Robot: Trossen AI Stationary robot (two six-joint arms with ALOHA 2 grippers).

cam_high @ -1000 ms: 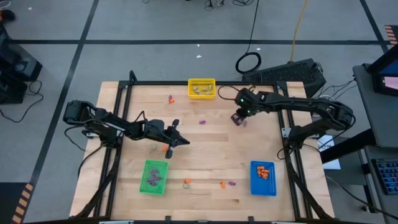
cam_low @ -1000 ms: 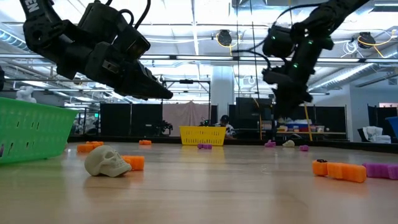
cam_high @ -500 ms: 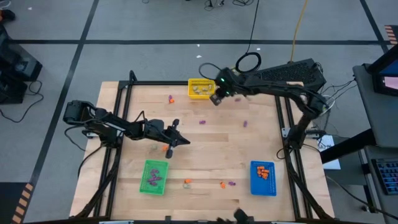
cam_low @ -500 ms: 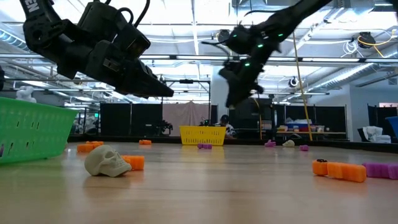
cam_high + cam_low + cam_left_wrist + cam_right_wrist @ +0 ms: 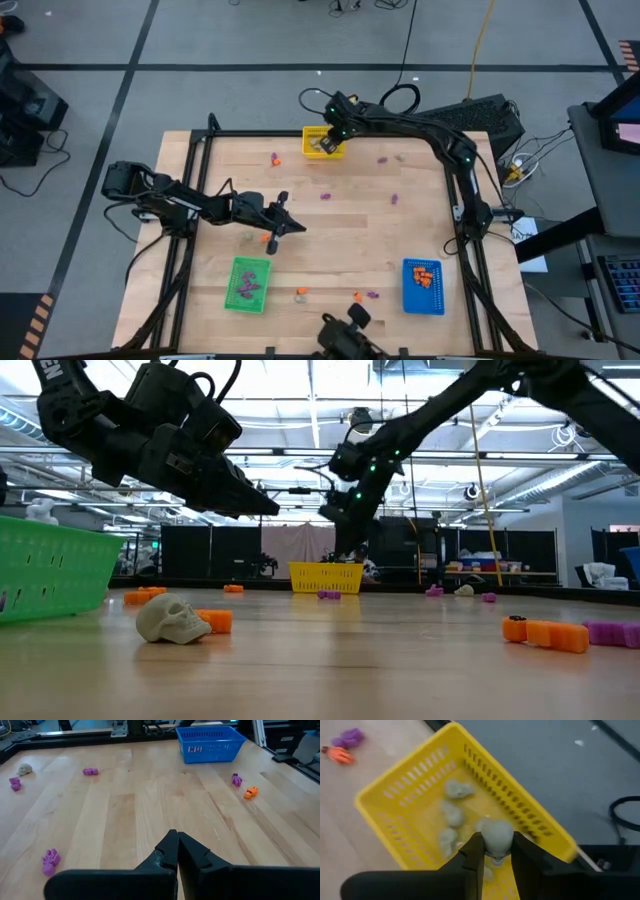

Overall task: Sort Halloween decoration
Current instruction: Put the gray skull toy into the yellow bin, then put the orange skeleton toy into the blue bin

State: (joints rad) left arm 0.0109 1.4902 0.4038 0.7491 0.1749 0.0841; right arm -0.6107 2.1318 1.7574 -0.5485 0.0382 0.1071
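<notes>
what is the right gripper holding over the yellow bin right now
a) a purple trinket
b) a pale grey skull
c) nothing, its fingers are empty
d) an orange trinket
b: the right wrist view shows the right gripper clamped on a pale grey skull above the yellow bin, which already holds other pale grey pieces.

You had the high camera looking straight down on the whole worktop [image 5: 330,240]. The low one sat at worktop level, facing the room. The left wrist camera looked across the boards to the blue bin [image 5: 210,742]; the right wrist camera hung close over the yellow bin [image 5: 470,810], shared with both wide views.
</notes>
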